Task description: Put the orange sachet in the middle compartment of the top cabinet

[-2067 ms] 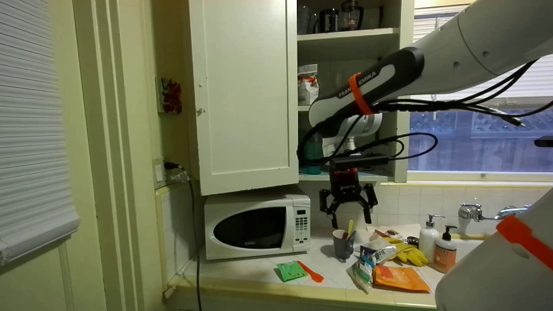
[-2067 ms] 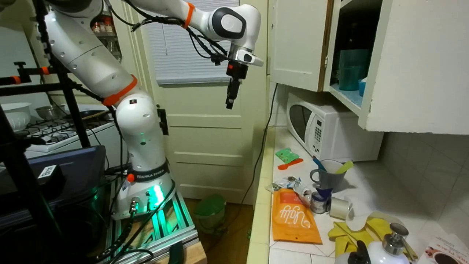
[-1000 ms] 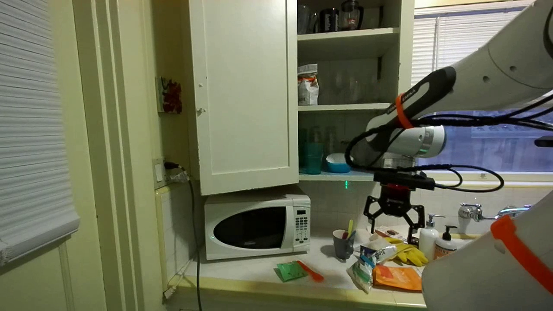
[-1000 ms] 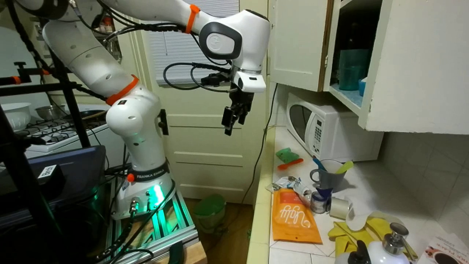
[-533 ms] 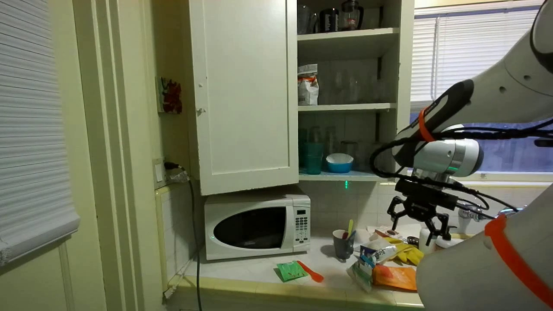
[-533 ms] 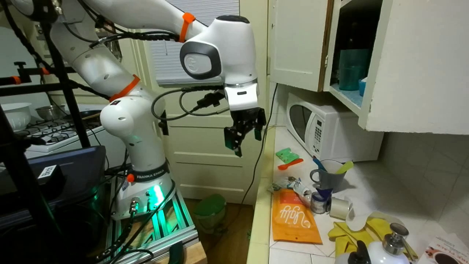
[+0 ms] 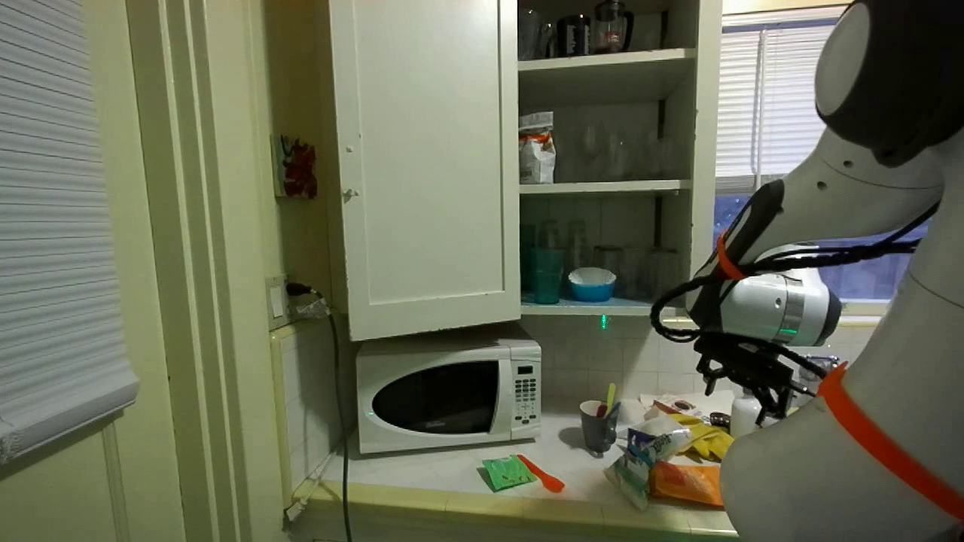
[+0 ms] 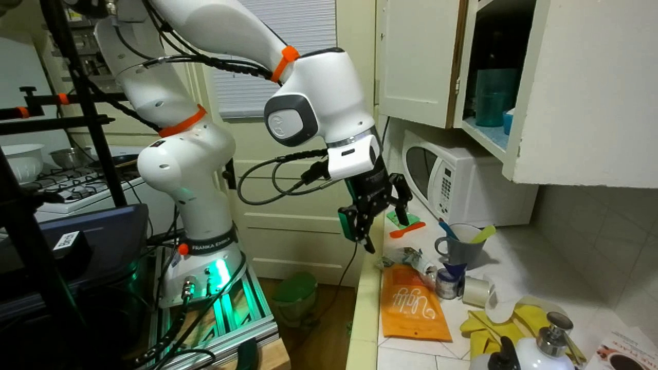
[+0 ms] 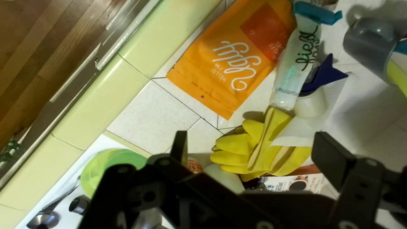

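Observation:
The orange sachet lies flat on the counter near its front edge. It also shows in the wrist view and, partly hidden by the arm, in an exterior view. My gripper is open and empty, tilted, above the counter's front edge and apart from the sachet; in the wrist view its fingers are spread wide, with the sachet beyond the tips. The top cabinet has its door open. Its middle compartment holds a white bag with a red-orange label and clear glasses.
A clear snack packet touches the sachet. Yellow gloves, soap bottles and a grey mug with utensils stand nearby. A green packet and red spoon lie before the microwave.
The arm has come down from in front of the cabinet, uncovering its shelves. The gripper has dropped toward the counter, moved nearer the sachet and tilted. It stays open; the sachet has not moved.

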### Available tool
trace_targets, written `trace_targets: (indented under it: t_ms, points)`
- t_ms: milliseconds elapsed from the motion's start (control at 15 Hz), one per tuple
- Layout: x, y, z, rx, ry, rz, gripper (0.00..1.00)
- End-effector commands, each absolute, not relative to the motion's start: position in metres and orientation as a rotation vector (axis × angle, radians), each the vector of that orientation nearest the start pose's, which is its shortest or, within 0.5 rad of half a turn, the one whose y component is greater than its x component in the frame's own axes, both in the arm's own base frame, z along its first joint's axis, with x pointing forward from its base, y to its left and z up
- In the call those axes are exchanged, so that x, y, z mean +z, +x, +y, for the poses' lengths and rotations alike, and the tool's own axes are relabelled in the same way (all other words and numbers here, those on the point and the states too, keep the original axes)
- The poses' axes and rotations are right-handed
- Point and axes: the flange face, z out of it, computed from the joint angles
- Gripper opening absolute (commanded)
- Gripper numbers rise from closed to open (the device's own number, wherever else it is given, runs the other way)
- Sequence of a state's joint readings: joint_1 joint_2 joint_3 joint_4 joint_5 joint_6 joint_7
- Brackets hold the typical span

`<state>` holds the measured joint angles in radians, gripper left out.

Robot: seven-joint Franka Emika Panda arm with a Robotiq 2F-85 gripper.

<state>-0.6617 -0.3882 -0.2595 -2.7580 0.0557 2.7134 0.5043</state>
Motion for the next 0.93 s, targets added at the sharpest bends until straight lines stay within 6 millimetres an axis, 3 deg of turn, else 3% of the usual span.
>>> trace_targets:
  t_ms: [0,67,467,667,800,867]
  points:
    - [0.360,0.247,-0.320,-0.527,-2.251,2.040,1.00]
    - [0.359,0.248,-0.320,-0.524,-2.251,2.041,1.00]
    - [0.330,0.252,-0.339,-0.654,-1.854,2.387,1.00]
    - [0.312,0.264,-0.343,-0.835,-1.713,2.457,1.00]
    - [0.303,0.255,-0.355,-0.978,-1.661,2.453,1.00]
    - [0.297,0.238,-0.368,-1.053,-1.645,2.462,1.00]
